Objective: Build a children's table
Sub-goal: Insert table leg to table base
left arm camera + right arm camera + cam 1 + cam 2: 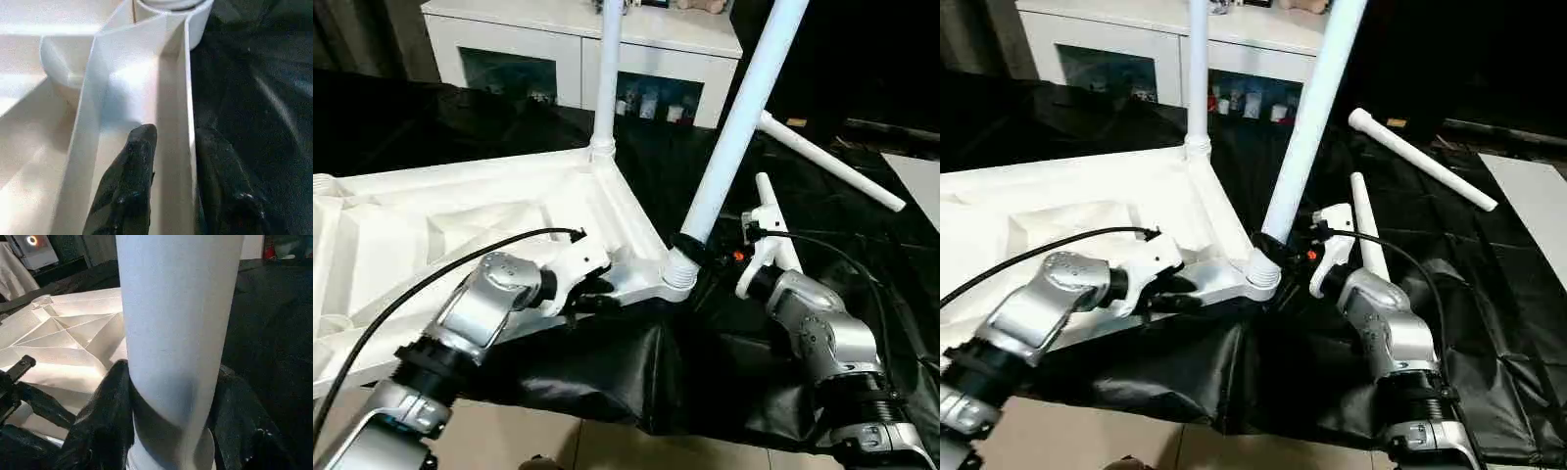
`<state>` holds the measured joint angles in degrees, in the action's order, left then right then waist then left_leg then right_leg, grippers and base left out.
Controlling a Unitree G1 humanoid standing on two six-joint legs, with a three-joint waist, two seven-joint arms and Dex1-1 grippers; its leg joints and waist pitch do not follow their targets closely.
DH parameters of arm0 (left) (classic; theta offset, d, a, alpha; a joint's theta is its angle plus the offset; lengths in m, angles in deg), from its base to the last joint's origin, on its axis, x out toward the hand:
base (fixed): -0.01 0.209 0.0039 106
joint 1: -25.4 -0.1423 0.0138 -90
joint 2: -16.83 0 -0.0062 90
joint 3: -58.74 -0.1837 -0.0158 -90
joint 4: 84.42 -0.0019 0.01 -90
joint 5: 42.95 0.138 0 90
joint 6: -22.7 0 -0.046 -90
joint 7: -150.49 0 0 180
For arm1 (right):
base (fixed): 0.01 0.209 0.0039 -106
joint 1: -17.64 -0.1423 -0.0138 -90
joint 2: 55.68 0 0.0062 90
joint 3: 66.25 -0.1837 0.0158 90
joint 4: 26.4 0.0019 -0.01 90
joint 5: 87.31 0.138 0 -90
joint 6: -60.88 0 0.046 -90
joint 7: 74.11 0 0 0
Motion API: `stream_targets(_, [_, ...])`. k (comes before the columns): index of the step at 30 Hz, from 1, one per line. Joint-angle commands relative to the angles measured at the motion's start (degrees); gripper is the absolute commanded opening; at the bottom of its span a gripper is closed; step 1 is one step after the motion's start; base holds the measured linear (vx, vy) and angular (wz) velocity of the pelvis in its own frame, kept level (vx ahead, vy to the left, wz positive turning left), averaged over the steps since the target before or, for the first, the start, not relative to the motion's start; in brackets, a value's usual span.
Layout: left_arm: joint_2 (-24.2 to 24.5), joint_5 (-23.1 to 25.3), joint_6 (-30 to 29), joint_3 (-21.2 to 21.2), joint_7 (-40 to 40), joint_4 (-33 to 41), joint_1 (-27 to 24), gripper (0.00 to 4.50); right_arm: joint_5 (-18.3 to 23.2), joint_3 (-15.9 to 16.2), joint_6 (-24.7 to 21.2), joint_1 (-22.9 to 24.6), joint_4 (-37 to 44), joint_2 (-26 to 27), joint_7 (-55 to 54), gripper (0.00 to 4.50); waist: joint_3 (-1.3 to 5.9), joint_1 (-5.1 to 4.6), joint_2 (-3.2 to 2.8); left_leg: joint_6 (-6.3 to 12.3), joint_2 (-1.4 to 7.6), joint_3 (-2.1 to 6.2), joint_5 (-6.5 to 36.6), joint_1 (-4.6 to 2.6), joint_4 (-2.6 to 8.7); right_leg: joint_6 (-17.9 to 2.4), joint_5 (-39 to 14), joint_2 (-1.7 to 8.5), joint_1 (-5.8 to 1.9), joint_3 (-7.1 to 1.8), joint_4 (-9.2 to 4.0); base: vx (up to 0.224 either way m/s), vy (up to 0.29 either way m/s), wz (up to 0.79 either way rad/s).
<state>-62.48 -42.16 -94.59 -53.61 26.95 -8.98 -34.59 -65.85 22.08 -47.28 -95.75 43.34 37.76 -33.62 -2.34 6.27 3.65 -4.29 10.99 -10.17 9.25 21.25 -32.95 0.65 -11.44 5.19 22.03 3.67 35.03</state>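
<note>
The children's table top [460, 225] lies upside down, ribbed underside up, on a black cloth. One white leg [607, 78] stands upright in the far corner socket. A second leg [734, 127] leans in the near corner socket [677, 274]. My right gripper [171, 377] is shut on this leg just above the socket, one black finger [110, 401] on each side. At the top's near rim [176, 98] my left gripper [176, 134] is open, one finger [134, 166] inside the rim and the other outside it.
Two loose white legs [832, 162] [778, 230] lie on the black cloth [636, 372] to the right. A white cabinet [578, 49] with glass-fronted doors stands behind. A flat white board [920, 186] lies at the far right. Tan floor shows in front.
</note>
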Motion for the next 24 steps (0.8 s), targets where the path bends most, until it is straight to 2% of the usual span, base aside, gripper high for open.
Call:
stream_targets(1, [0.4, 1.7, -2.2, -1.1, -0.3, 1.4, -0.8, 1.46, -1.6, 0.1, -0.3, -0.8, 0.8, -1.2, -0.9, 1.84, 2.79, -0.19, -0.84, -1.76, 2.36, 0.67, 17.2, -1.11, 4.74, -10.5, -12.3, 3.17, -1.51, -2.52, -4.24, 0.0, 0.0, 0.0])
stream_targets(2, [0.4, 1.7, -2.2, -1.1, -0.3, 1.4, -0.8, 1.46, -1.6, 0.1, -0.3, -0.8, 0.8, -1.2, -0.9, 1.84, 2.82, -0.22, -0.88, -1.95, 2.43, 0.69, 17.3, -1.14, 4.79, -10.5, -12.4, 3.18, -1.52, -2.51, -4.19, 0.0, 0.0, 0.0])
stream_targets(4, [0.0, 1.6, -3.2, -0.7, -1.1, 2.2, -1.0, 1.11, -1.7, 0.0, -0.1, -0.7, 0.7, -1.3, -1.3, 1.84, 2.81, -0.23, -0.86, -2.06, 2.36, 0.69, 17.3, -1.08, 4.75, -10.5, -12.3, 3.17, -1.51, -2.53, -4.21, 0.0, 0.0, 0.0])
stream_targets(6, [-0.6, 1.1, -4.3, -0.1, -2.3, 2.6, -0.9, 1.11, -1.6, 0.0, -0.3, -0.7, 0.8, -1.2, -1.4, 1.84, 2.8, -0.2, -0.84, -1.97, 2.36, 0.68, 17.4, -1.12, 4.73, -10.6, -12.5, 3.2, -1.49, -2.54, -4.28, 0.0, 0.0, 0.0])
stream_targets(8, [-1.2, 0.8, -4.8, 0.4, -3.1, 2.6, -0.8, 0.8, -1.6, -0.1, -0.3, -0.8, 0.7, -1.2, -1.4, 1.84, 2.76, -0.19, -0.88, -2.08, 2.36, 0.64, 17.9, -1.17, 4.75, -10.5, -13.0, 3.14, -1.39, -2.55, -4.34, 0.0, 0.0, 0.0])
stream_targets(12, [-3.3, 0.9, -6.2, 1.5, -5.9, 3.1, -0.9, 0.54, -1.9, -0.1, -0.1, -0.9, 0.5, -1.0, -1.8, 1.84, 2.72, -0.17, -0.81, -2.32, 2.35, 0.78, 18.5, -1.06, 4.85, -9.8, -14.7, 3.19, -1.44, -2.51, -4.51, 0.0, 0.0, 0.0])
stream_targets(15, [-4.0, 0.7, -6.9, 1.7, -6.8, 4.2, -1.4, 0.26, -2.2, -0.1, 0.1, -0.8, 0.6, -1.0, -1.9, 1.84, 2.84, -0.26, -0.92, -2.14, 2.4, 0.76, 17.8, -0.98, 4.75, -10.1, -12.9, 3.19, -1.53, -2.56, -4.37, 0.0, 0.0, 0.0])
stream_targets(19, [-4.3, 0.2, -8.1, 1.3, -7.1, 6.8, -2.8, 0.03, -2.6, 0.2, 0.2, -0.6, 0.7, -1.0, -2.2, 1.84, 2.97, -0.18, -0.73, -1.28, 2.34, 0.65, 15.0, -0.85, 4.57, -10.9, -8.8, 3.01, -1.78, -2.49, -3.98, 0.0, 0.0, 0.0])
stream_targets(24, [-3.4, 0.6, -6.5, 0.7, -6.4, 7.4, -3.6, 0.0, -2.8, 0.4, 0.0, -0.7, 0.7, -1.0, -2.1, 1.84, 2.94, -0.32, -0.67, -0.63, 2.22, 0.51, 13.8, -0.91, 4.45, -11.2, -7.8, 2.92, -1.83, -2.48, -3.94, 0.0, 0.0, 0.0])
